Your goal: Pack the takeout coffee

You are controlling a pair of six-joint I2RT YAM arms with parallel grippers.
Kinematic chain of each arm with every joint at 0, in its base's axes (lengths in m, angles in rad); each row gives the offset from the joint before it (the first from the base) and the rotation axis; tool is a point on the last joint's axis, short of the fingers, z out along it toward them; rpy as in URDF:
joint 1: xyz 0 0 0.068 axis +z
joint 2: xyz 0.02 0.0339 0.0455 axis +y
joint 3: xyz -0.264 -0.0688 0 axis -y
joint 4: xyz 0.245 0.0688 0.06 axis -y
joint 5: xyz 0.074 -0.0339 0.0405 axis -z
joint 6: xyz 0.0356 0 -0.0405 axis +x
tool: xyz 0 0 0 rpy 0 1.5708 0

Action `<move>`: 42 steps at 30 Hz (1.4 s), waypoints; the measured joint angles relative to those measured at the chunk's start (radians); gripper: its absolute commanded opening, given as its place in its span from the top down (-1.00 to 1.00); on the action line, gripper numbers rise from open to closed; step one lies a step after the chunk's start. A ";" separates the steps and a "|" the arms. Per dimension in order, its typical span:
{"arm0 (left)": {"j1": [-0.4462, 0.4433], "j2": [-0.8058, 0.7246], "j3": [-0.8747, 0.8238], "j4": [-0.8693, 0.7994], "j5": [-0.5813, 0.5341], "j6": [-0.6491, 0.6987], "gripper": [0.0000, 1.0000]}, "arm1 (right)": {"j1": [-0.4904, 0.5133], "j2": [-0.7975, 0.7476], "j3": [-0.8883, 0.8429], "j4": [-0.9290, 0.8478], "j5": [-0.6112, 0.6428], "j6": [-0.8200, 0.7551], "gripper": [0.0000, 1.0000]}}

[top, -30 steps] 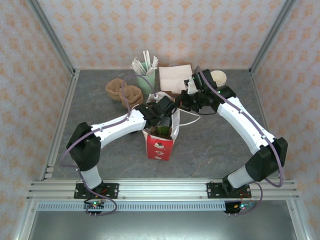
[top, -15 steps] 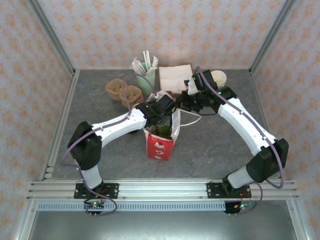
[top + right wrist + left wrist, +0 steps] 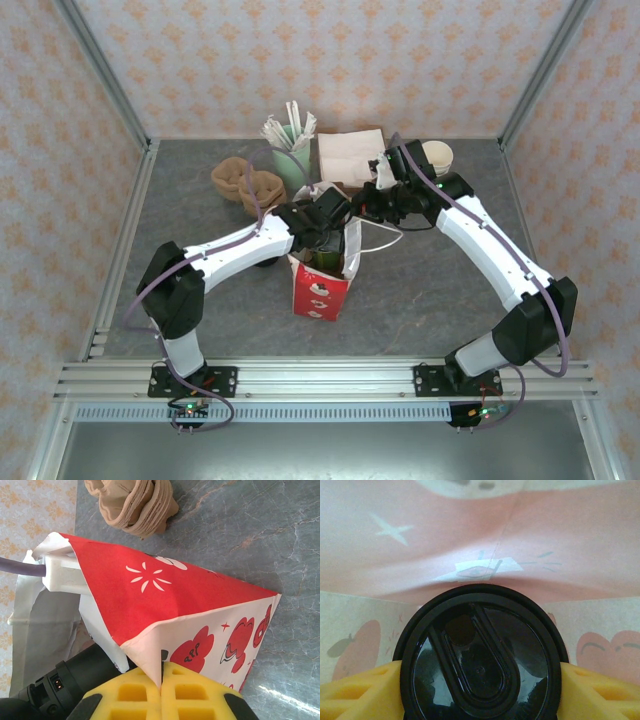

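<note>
coffee: takeout coffee [image 3: 481, 666] sits down inside the red bag [image 3: 165, 595].
left gripper [image 3: 480, 682]: pads [image 3: 360, 690] clamped either side of the cup.
right gripper [image 3: 161, 690]: pinching the bag's rim.
handling: guessing light, squashy paper, slick lid [image 3: 520, 645]; hold the sides, gently.

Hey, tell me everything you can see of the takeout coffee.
The takeout coffee shows its round, glossy black plastic lid from above, with a raised teardrop-shaped ridge. It sits upright inside the red bag, between the yellow pads of the left gripper; whether they grip it is unclear. Its green sides are mostly hidden.
</note>
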 measured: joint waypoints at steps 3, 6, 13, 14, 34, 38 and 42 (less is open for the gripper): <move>0.002 0.000 0.007 -0.011 0.008 0.004 -0.46 | 0.000 0.000 0.000 0.000 0.000 0.001 0.88; 0.006 0.000 0.013 -0.025 0.018 0.005 -0.48 | 0.000 0.000 0.000 0.000 0.000 0.000 0.88; 0.006 0.014 0.042 -0.057 0.027 0.005 -0.56 | 0.000 0.000 0.000 -0.006 0.000 -0.002 0.88; 0.007 0.016 0.048 -0.064 0.029 0.006 -0.58 | 0.000 0.000 0.000 -0.007 0.000 -0.002 0.88; 0.016 0.025 0.076 -0.101 0.055 0.023 -0.72 | 0.000 0.000 0.000 -0.015 0.001 -0.017 0.88; 0.018 0.025 0.077 -0.104 0.061 0.027 -0.77 | 0.000 0.000 0.000 -0.016 0.001 -0.017 0.88; 0.019 0.025 0.077 -0.105 0.064 0.029 -0.81 | 0.000 0.000 0.001 -0.018 0.006 -0.020 0.88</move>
